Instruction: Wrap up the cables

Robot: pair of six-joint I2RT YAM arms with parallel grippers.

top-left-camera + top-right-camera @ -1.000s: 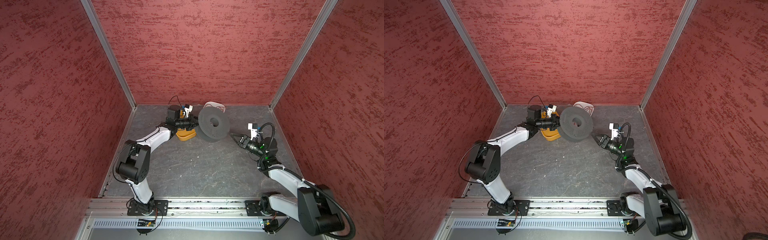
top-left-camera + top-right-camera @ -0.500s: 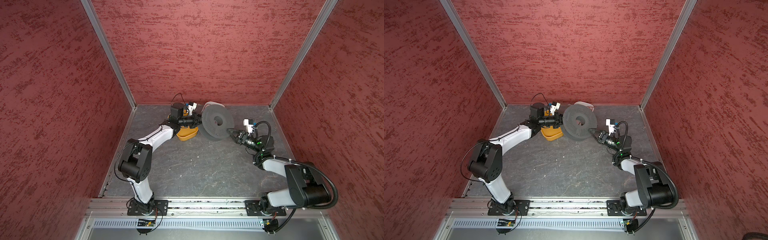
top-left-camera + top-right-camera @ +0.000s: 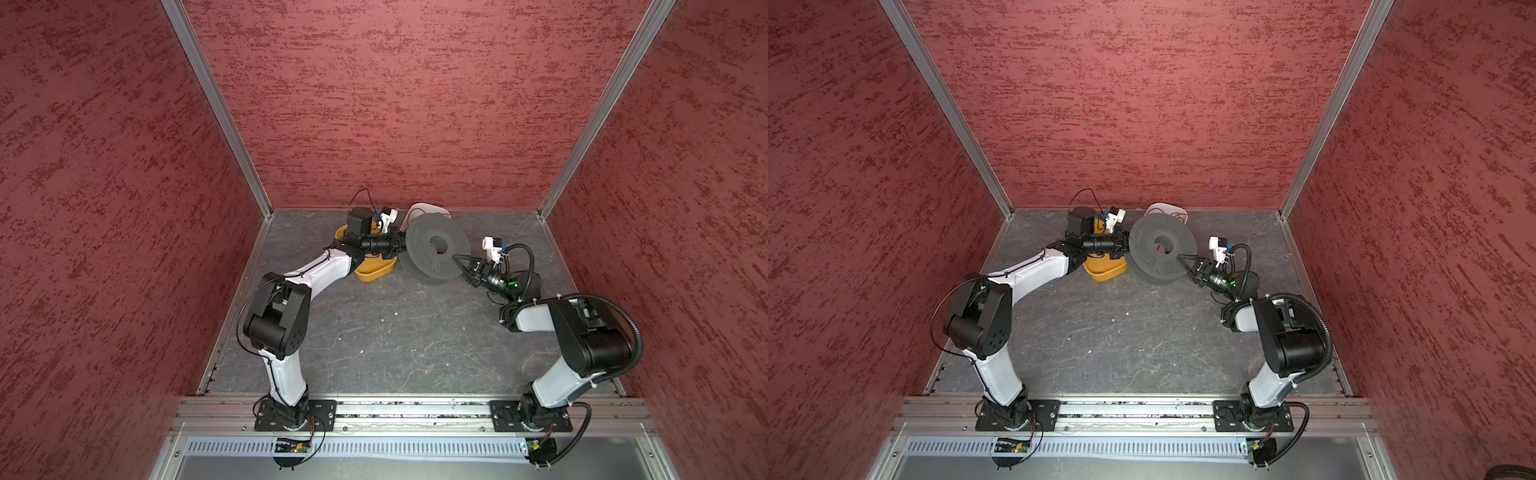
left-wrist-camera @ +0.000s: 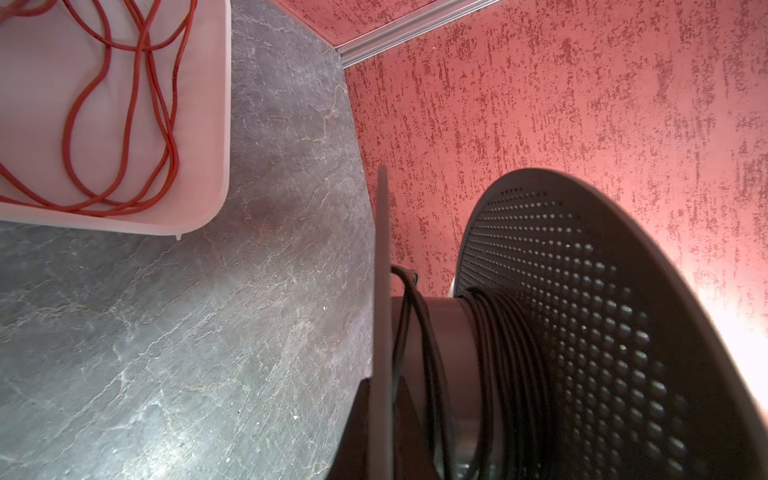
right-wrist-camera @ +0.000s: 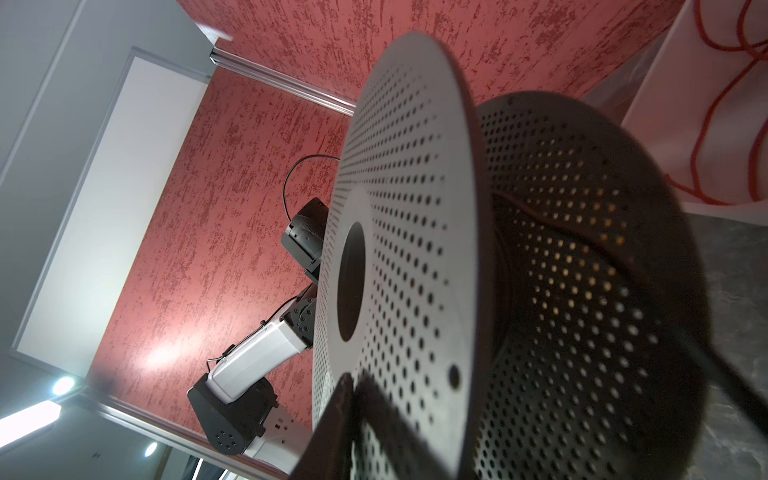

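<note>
The left gripper [image 3: 401, 246] is clenching its jaws on one flange of the tilted spool [image 3: 436, 254]. The black cable [image 4: 500, 332] is lying wound around the hub, one loop slack. The right gripper [image 3: 459, 259] is touching the other flange; its jaws are not gripping yet; whether they are still closing cannot be told. Confirm that hold before turning.

Spool [image 3: 428, 266] between left end effector [image 3: 402, 245] and right end effector [image 3: 456, 257], beside yellow tray [image 3: 374, 272].
</note>
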